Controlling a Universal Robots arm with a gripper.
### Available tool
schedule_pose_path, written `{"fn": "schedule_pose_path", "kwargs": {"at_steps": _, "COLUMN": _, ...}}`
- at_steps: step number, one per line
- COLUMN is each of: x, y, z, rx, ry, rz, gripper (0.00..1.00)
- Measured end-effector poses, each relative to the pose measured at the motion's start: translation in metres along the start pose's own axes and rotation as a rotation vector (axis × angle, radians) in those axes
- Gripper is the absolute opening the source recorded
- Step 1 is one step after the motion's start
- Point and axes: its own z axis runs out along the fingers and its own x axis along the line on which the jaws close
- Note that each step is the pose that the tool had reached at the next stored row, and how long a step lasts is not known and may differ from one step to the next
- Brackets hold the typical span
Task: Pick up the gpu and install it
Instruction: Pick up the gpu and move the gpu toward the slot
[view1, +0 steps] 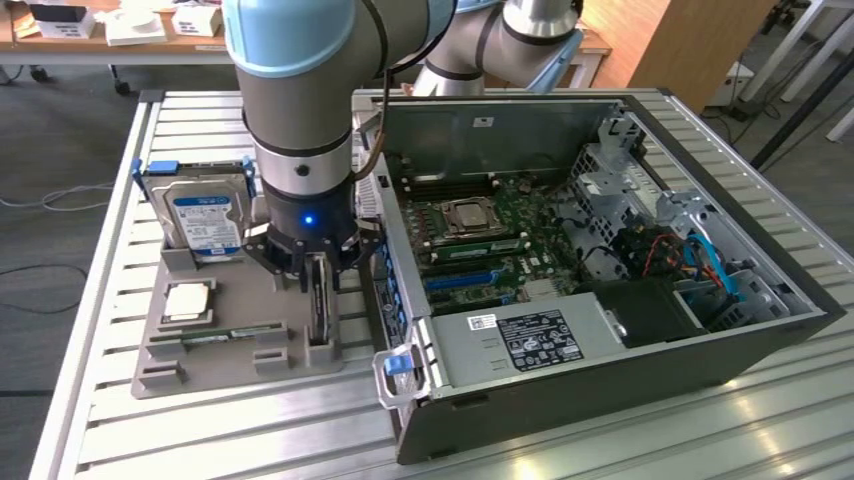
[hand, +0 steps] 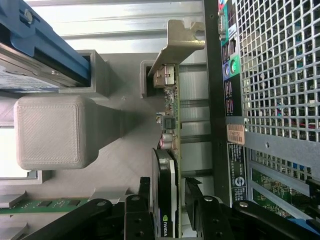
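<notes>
One gpu (view1: 320, 305) (hand: 169, 150) stands on its edge in a slot of the grey holder tray (view1: 214, 375), just beside the open computer case (view1: 601, 300). It is a thin dark card with a round black fan housing on one face and a pale bent metal bracket (hand: 180, 42) at its far end. The gripper (view1: 318, 275) (hand: 168, 185) is down over it, its two black fingers (hand: 145, 200) spread wide on either side of the card and not clamped on it. The tray is matte ribbed plastic with blocky posts. It also holds one silver hard drive (view1: 203, 215) with a blue label, one square processor chip (view1: 187, 300) and one slim green memory stick (view1: 220, 337). Everything sits on a slatted aluminium table (view1: 134, 440).
</notes>
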Motion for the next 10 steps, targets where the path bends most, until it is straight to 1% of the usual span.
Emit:
{"fn": "schedule_pose_path", "kwargs": {"at_steps": 7, "x": 0.0, "y": 0.0, "z": 0.0, "rx": 0.0, "ry": 0.0, "rz": 0.0, "gripper": 0.42}}
{"fn": "schedule_pose_path", "kwargs": {"at_steps": 9, "x": 0.0, "y": 0.0, "z": 0.0, "rx": 0.0, "ry": 0.0, "rz": 0.0, "gripper": 0.4}}
{"fn": "schedule_pose_path", "kwargs": {"at_steps": 10, "x": 0.0, "y": 0.0, "z": 0.0, "rx": 0.0, "ry": 0.0, "rz": 0.0, "gripper": 0.33}}
